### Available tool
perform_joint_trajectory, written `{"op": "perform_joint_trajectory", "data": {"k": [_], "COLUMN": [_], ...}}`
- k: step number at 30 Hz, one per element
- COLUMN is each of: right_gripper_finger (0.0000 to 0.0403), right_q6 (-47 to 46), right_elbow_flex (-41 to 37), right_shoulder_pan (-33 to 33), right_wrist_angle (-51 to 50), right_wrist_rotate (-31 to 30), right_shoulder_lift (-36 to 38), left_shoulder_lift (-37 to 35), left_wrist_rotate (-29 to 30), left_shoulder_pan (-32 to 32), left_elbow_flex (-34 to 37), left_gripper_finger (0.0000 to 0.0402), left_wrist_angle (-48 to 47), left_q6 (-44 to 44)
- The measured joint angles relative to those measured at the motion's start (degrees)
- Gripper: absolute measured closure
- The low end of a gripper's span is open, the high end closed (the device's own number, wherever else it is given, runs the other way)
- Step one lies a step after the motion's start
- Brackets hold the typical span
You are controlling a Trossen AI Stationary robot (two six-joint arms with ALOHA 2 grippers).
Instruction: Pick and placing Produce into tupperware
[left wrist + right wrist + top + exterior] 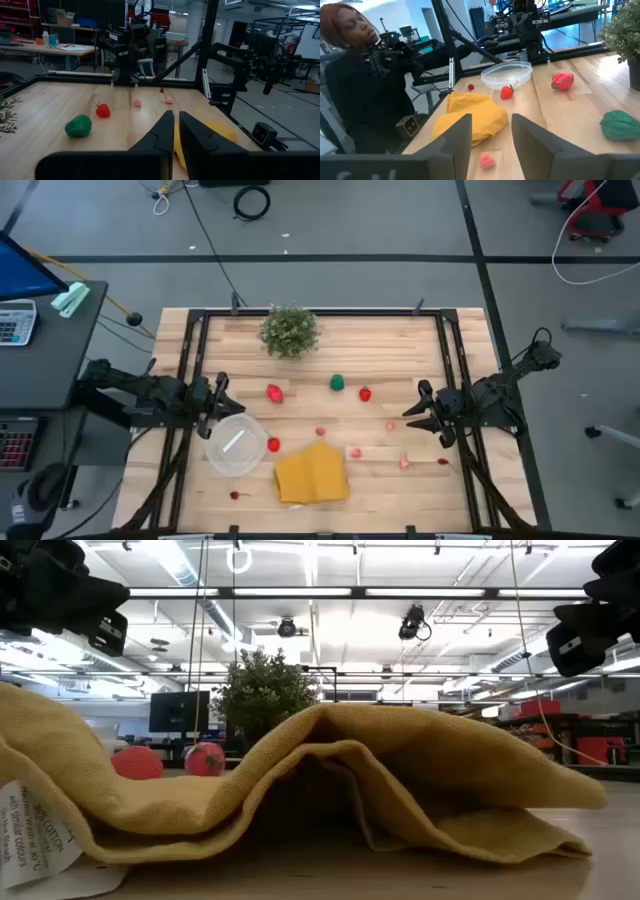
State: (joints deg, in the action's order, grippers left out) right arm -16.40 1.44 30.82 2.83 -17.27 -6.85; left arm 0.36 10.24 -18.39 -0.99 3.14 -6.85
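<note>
Wooden table, light planks, bounded by a black metal frame. Potted plant, bushy green, stands near the table's 12 o'clock edge. Folded yellow cloth lies toward 6 o'clock, rumpled, with a white label at one corner in the low view. Off the table at 9 o'clock: a dark side desk carrying a calculator. A person in dark clothing sits beyond the table edge in the right wrist view.

In the low view we see the yellow cloth hiding nearly the whole table; the tupperware is mostly hidden behind it there. Both arms are cut off at that picture's top corners. The tiny red pieces near the table's right edge are too small for us to identify.
</note>
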Motion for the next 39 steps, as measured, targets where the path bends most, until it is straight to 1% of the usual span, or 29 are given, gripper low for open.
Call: {"op": "perform_joint_trajectory", "data": {"k": [5, 16, 29, 39], "right_gripper_finger": [0.0257, 0.0257, 0.0257, 0.0257], "right_q6": [0.0, 0.0, 0.0, 0.01], "right_elbow_flex": [0.01, -0.01, 0.01, 0.0], "right_shoulder_pan": [0.0, -0.01, -0.01, 0.01], "right_wrist_angle": [0.0, 0.0, 0.0, 0.0], "right_wrist_rotate": [0.01, 0.01, -0.01, 0.0], "right_shoulder_lift": [-0.02, -0.01, 0.0, -0.01], "left_shoulder_lift": [0.0, 0.0, -0.02, 0.0], "left_wrist_rotate": [0.0, 0.0, 0.02, 0.0], "left_shoulder_pan": [0.0, 0.0, 0.0, 0.0], "left_elbow_flex": [0.0, 0.0, 0.0, 0.0], "left_gripper_finger": [0.0374, 0.0361, 0.0374, 0.0361], "left_wrist_angle": [0.02, 0.02, 0.0, 0.0], "left_q6": [-0.02, -0.02, 0.0, 0.0]}}
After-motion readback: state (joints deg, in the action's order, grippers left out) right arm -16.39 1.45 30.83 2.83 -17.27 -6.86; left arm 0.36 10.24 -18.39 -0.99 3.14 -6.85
